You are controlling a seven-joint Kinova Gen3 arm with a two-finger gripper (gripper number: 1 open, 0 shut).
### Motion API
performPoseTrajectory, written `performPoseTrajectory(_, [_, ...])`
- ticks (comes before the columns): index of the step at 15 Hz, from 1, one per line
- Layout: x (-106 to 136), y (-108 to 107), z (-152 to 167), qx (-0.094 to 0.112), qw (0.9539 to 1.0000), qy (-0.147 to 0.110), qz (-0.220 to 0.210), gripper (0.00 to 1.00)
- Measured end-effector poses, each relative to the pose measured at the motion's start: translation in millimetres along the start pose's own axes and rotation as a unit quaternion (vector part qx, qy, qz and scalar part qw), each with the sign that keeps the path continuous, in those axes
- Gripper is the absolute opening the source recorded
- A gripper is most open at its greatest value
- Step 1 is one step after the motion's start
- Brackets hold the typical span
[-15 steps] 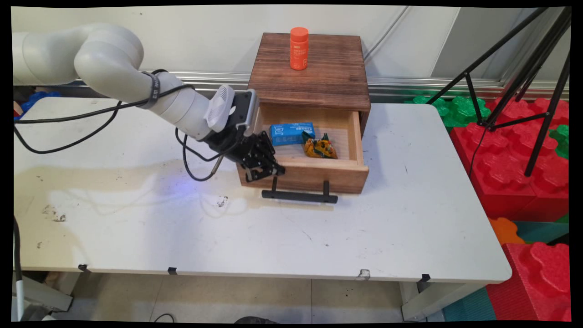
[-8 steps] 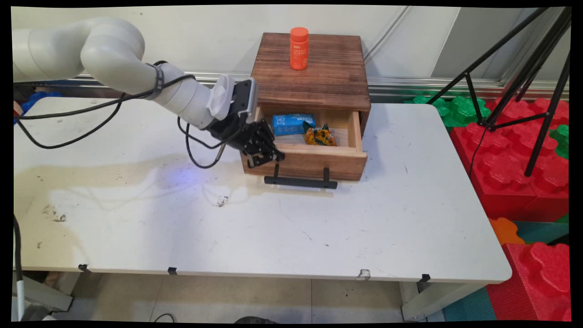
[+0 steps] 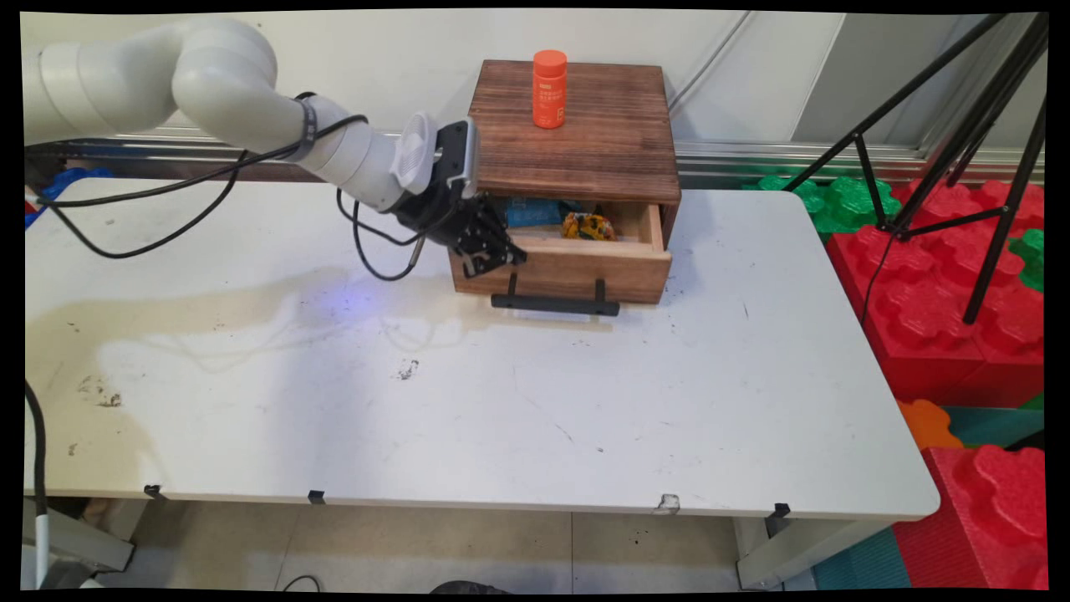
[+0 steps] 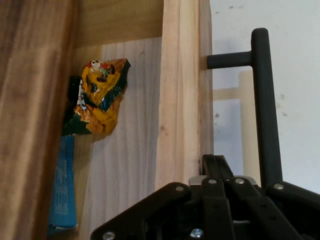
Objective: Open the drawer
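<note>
drawer (image 3: 577, 266) part-open, blue box (image 3: 532, 215), snack packet (image 3: 588, 227) inside

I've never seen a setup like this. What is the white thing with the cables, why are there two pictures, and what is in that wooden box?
The white thing is a robot arm; the black gripper at its end works as its hand. One picture looks down on the white table from a fixed camera. The other comes from a camera on the hand itself, so it shows the scene sideways and close. On the table stands a wooden cabinet with an orange bottle on top. Its drawer is partly open, holding a blue packet and an orange snack bag. The gripper sits against the drawer's front board, beside the black handle. It holds nothing that I can see.
</note>
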Motion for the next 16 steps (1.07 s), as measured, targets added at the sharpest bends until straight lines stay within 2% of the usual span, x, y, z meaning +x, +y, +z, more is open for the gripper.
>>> performPoseTrajectory(16, [-8, -57, 23, 0.029, 0.9996, -0.002, 0.003, 0.00])
